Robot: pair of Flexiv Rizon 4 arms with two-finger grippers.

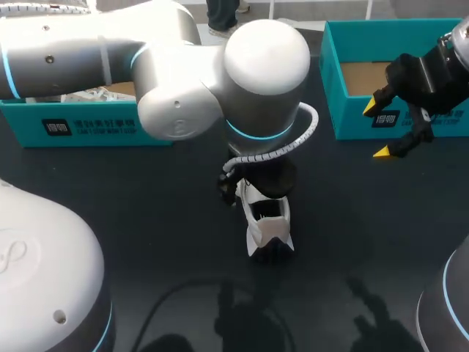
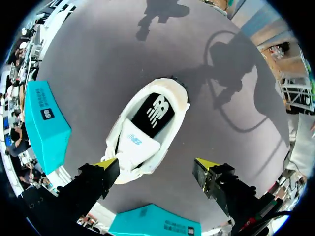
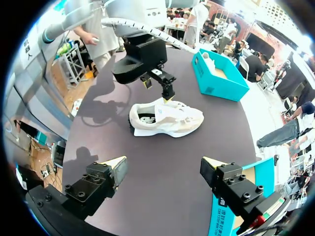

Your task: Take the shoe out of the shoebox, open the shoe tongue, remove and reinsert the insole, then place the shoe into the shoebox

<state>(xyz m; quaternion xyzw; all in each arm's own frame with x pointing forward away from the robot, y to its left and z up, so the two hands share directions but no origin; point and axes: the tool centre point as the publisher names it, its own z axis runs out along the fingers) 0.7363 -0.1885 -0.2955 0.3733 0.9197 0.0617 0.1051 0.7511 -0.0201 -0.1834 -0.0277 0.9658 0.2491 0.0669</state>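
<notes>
- Lying on its sole at the middle of the table [image 1: 366,220], the shoe [image 1: 267,224] is found outside both boxes, with its heel end nearer the robot. This placing leaves its opening free to be worked from above.
- Inside the opening the black insole [image 2: 153,114] is seen seated flat. From this it is judged that the removal is not yet done, or that the insole is already refitted; which cannot be told.
- Just past the opening the white tongue [image 2: 140,142] is seen, and the left gripper [image 2: 157,164] is held low over it with its fingers spread wide. Both yellow tips stand clear of the shoe, so nothing is gripped. The pose is judged suited to catching the tongue.
- Further off, to the right, the right gripper [image 1: 377,130] is kept raised with its fingers well apart and holding nothing, probably so that the shoe is left unobstructed.
- At the far edge the left teal box [image 1: 73,125] and the right teal box [image 1: 344,110] are placed well apart from the shoe, ready for its return.
</notes>
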